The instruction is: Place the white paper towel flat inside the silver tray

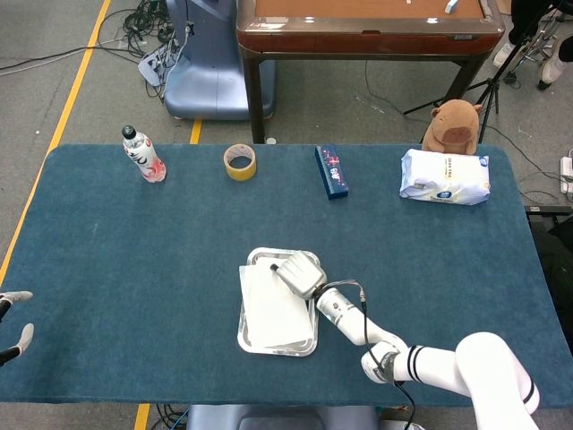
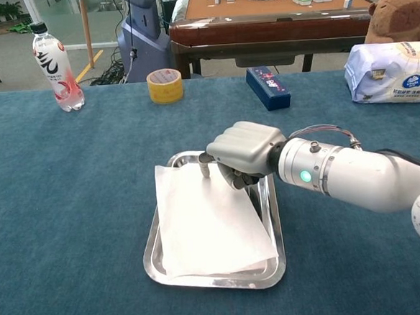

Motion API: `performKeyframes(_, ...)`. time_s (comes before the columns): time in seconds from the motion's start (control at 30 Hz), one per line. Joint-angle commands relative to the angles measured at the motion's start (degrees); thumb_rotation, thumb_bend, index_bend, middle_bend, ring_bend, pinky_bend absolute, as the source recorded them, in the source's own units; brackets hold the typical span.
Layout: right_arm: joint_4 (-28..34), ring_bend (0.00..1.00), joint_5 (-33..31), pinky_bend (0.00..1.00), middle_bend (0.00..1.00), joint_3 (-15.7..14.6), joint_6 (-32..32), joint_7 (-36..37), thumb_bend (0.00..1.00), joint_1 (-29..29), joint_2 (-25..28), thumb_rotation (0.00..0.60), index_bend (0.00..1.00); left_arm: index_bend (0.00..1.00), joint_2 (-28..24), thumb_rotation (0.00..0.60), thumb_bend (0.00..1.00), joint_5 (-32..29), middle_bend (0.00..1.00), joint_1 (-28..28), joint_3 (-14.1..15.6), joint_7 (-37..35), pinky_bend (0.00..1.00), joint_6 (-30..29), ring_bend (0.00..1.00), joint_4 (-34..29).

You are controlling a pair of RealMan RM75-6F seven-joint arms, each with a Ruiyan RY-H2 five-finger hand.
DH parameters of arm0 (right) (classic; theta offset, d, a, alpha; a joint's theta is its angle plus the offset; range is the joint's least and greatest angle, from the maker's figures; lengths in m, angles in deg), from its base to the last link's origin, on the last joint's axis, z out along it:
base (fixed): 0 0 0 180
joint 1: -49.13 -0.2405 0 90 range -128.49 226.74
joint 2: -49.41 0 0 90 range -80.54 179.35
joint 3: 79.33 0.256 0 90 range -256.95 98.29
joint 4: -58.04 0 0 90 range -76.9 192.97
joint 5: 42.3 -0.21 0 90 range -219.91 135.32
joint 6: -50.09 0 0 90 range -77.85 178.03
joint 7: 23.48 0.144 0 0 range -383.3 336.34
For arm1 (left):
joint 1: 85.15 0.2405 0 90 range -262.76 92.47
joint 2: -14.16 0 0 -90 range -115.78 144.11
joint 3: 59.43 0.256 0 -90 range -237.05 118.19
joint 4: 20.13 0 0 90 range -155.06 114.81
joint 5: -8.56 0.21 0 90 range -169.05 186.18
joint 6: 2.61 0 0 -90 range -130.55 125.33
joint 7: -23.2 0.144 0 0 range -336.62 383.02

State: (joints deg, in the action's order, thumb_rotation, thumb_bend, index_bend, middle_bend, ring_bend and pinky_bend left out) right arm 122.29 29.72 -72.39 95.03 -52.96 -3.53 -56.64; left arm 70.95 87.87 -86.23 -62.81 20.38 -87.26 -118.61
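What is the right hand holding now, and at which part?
The right hand rests its fingers on the far edge of the white paper towel in the silver tray; whether it pinches it cannot be told.

Bright, even light — sharp, soft shadows.
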Motion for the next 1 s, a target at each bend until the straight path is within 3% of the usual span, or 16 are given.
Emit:
performKeyframes(0.03, 0.23, 1.00, -0.62, 1.00, 1.00, 0.06, 0.20, -0.85, 1.00, 0.19, 0.13, 0.600, 0.32, 0.29, -0.03, 0.600, 0.38, -0.07, 0.31, 0.04, -0.02, -0.06, 0.40, -0.04, 0.23, -0.04)
performKeyframes(1.0, 7.36, 1.00, -8.58, 1.00, 1.00, -0.50, 2.22, -9.77, 1.00, 2.57, 3.84, 0.600, 0.32, 0.29, 0.63, 0.600, 0.38, -0.30, 0.31, -0.37, 0.07, 1.45, 0.40, 0.63, 0.23, 0.01)
